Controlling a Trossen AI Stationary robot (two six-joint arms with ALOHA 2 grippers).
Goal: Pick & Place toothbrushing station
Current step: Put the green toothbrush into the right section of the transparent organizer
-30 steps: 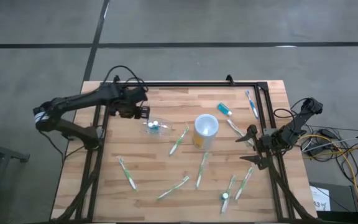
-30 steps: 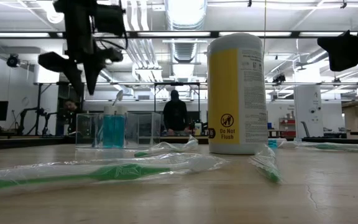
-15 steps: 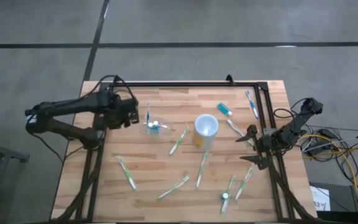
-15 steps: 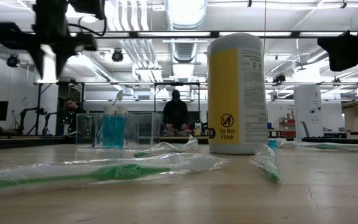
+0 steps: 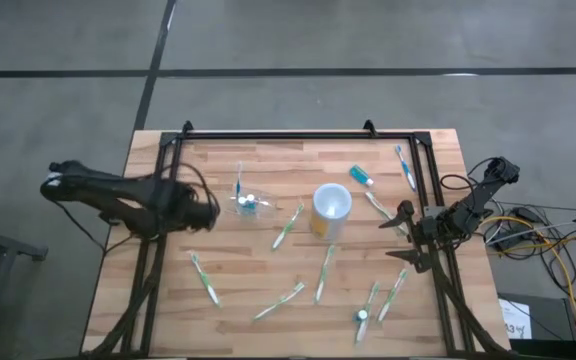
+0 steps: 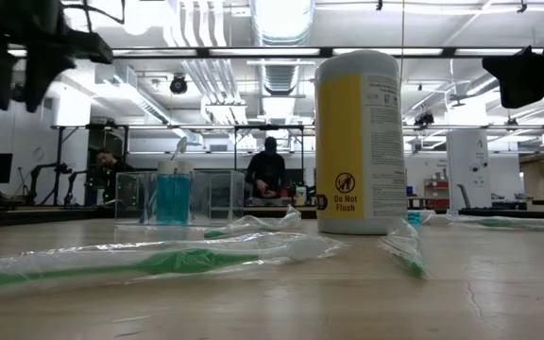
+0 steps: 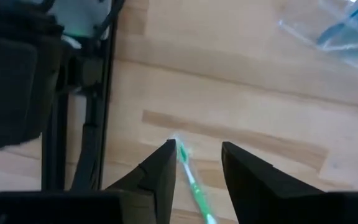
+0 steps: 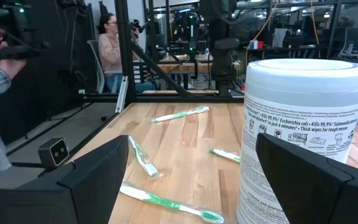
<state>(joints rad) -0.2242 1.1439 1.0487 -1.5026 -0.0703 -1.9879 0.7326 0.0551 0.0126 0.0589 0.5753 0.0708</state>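
Station: toothbrushing station at our table's ten o'clock; yellow canister beside it.
Left claw: empty, parted, at nine o'clock.
Right claw: released, at three o'clock.

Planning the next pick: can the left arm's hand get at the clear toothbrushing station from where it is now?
Probably yes. The left hand hangs open near the table's left edge, and the toothbrushing station stands close beside it with only bare wood between. The nearest wrapped toothbrush lies on its far side.

Toothbrushing station blurred, cut by the edge.
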